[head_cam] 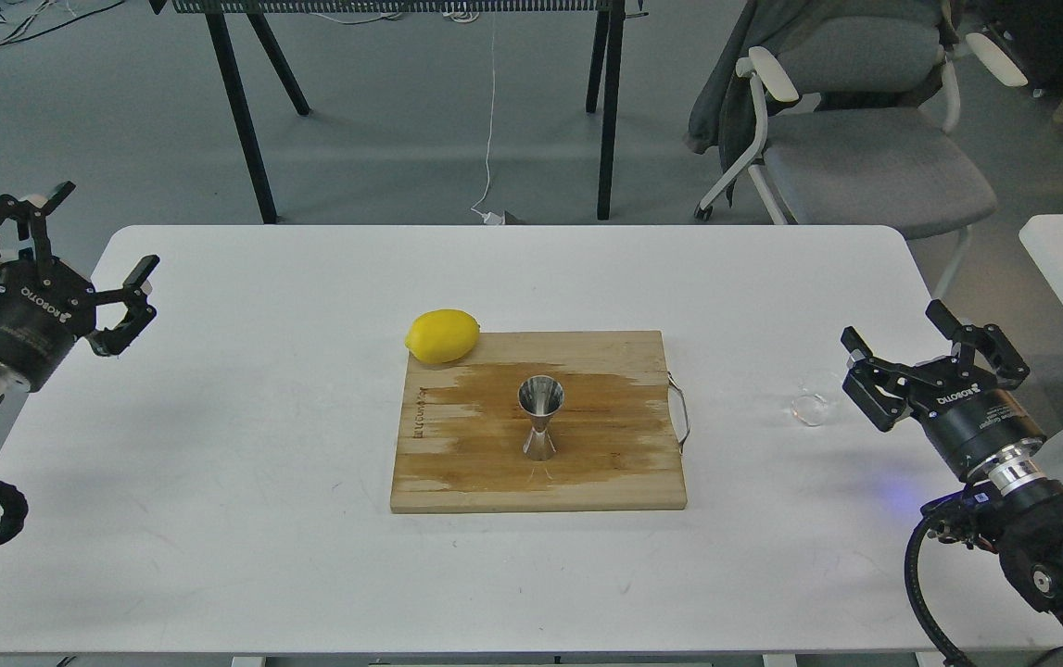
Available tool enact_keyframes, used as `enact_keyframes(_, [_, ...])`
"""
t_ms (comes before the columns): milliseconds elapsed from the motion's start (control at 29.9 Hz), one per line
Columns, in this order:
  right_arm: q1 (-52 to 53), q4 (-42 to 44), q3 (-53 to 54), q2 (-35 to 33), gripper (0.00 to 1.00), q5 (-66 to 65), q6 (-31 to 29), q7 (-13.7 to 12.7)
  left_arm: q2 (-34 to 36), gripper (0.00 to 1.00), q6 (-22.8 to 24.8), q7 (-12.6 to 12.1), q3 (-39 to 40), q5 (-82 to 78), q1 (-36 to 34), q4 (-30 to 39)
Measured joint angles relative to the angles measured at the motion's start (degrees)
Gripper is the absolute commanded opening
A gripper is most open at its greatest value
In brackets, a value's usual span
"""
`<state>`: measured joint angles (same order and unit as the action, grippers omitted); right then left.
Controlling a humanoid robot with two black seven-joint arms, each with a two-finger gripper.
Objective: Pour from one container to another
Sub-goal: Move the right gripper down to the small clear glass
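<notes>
Glass cup (811, 406) stands on the white desk (216, 482), just beside the right hand (892, 357), whose fingers are spread and hold nothing. Jigger (539, 419) stands upright mid-board (457, 482); a lemon (442, 335) sits at the board's far left corner. Left hand (100, 236) hovers open, well apart.

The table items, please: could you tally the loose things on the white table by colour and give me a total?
Yellow: 1, the lemon
Wood-brown: 1, the cutting board
Shiny metal: 1, the jigger, upright on the board
Clear glass: 1, the small cup, on the table's right side
Total: 4
</notes>
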<state>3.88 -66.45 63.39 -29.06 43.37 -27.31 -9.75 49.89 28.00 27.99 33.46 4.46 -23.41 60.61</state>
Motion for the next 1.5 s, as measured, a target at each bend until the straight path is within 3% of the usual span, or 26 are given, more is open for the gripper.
enact_keyframes(167, [-0.26, -0.03, 0.14, 2.27, 0.98, -0.26, 3.18, 0.52, -0.22, 0.99, 0.0, 0.0, 0.04, 0.0, 0.13, -0.81])
enact_keyframes(535, [0.31, -1.12, 1.88, 3.32, 0.98, 0.46, 24.7, 3.94, -1.49, 0.99, 0.0, 0.01, 0.04, -0.05, 1.03, -3.22])
enact_keyframes(836, [3.19, -1.35, 3.41, 4.12, 0.97, -0.08, 35.43, 4.3, -1.64, 0.99, 0.0, 0.01, 0.04, -0.07, 1.49, -3.73])
enact_keyframes(1103, [5.85, -0.4, 2.12, 4.98, 0.97, -1.81, 40.7, 4.31, -1.64, 0.99, 0.0, 0.01, 0.04, -0.07, 1.52, -3.75])
enact_keyframes(1504, [8.59, 6.88, 1.47, 9.14, 0.97, -4.36, 40.92, 3.85, -2.35, 0.99, 0.0, 0.01, 0.03, -0.07, 1.53, -5.8])
